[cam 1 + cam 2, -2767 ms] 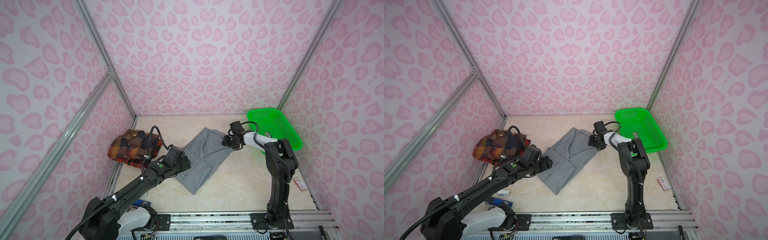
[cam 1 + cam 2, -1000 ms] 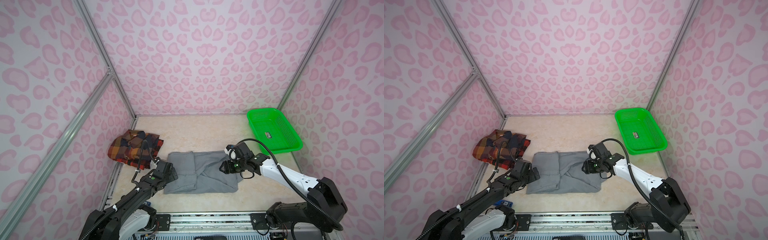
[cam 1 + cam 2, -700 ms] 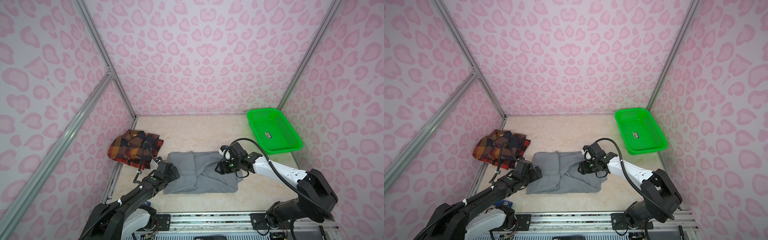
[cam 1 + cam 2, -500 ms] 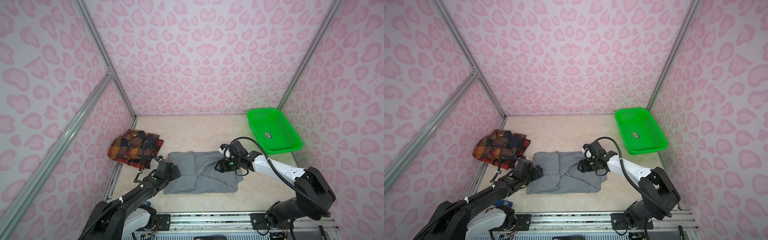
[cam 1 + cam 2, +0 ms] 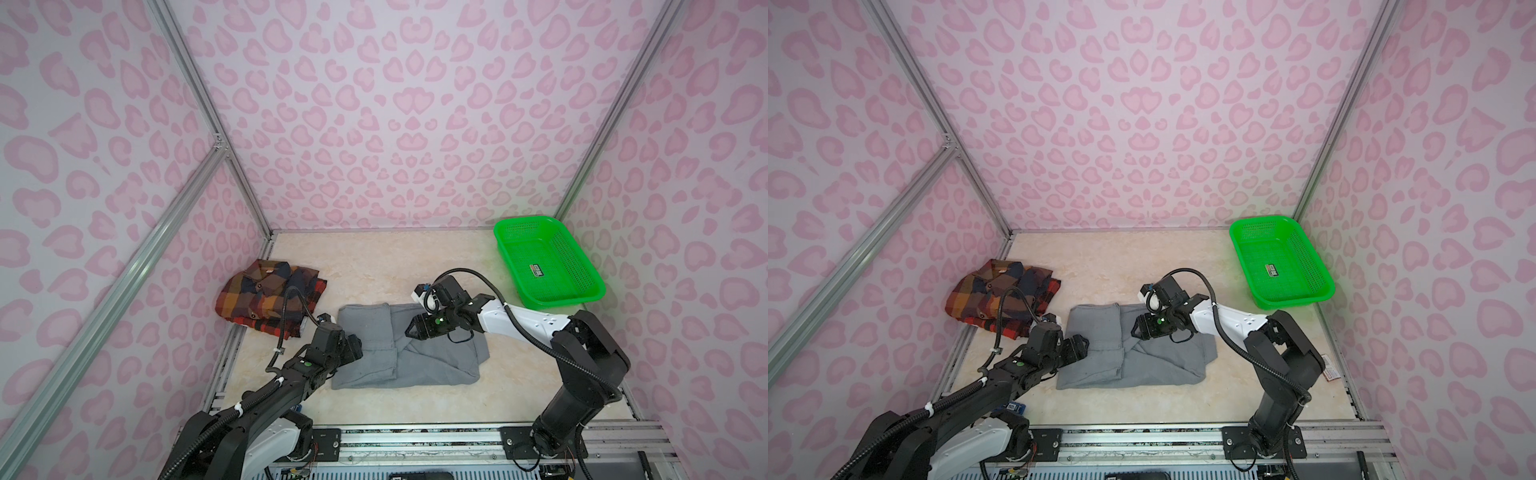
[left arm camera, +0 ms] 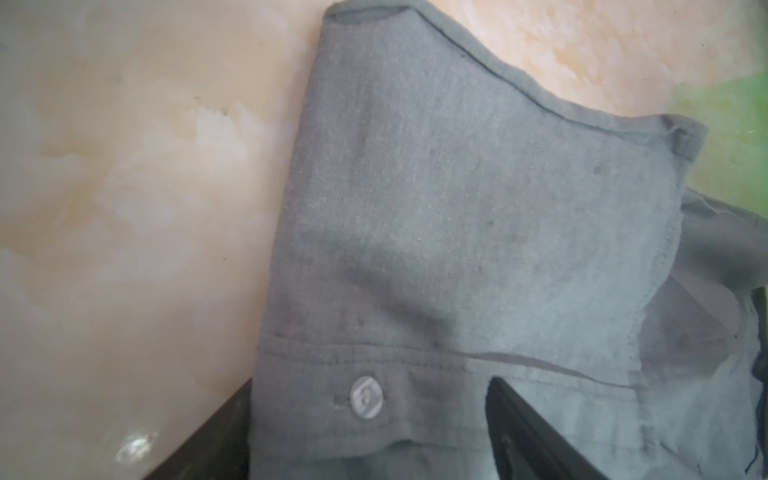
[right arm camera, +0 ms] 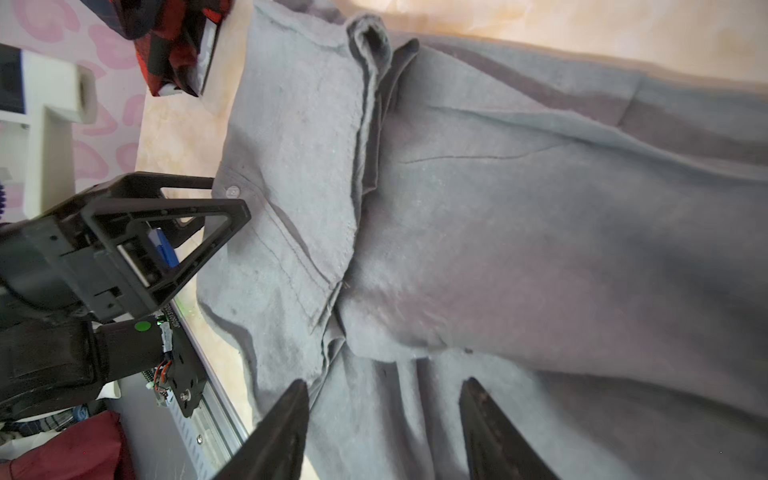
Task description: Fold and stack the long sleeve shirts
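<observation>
Gray shirt (image 5: 436, 357) lies folded at mid-table (image 5: 374, 262); plaid shirt (image 5: 266, 299) lies near the left wall, partly crossed by the left arm's cable (image 5: 286, 307); green basket (image 5: 582, 293) stands far right; left gripper (image 5: 354, 347), jaws spread, straddles the buttoned cuff (image 6: 415, 415); right gripper (image 5: 410, 331), jaws spread, hovers over the gray shirt's centre fold, pinching nothing.

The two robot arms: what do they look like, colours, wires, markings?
Both are mostly black with looping black cables. The left arm has white cable ties and a green dot; the right arm wears a white shell. The left pincer has black triangular-frame fingers; the right pincer, tapering black ones.
</observation>
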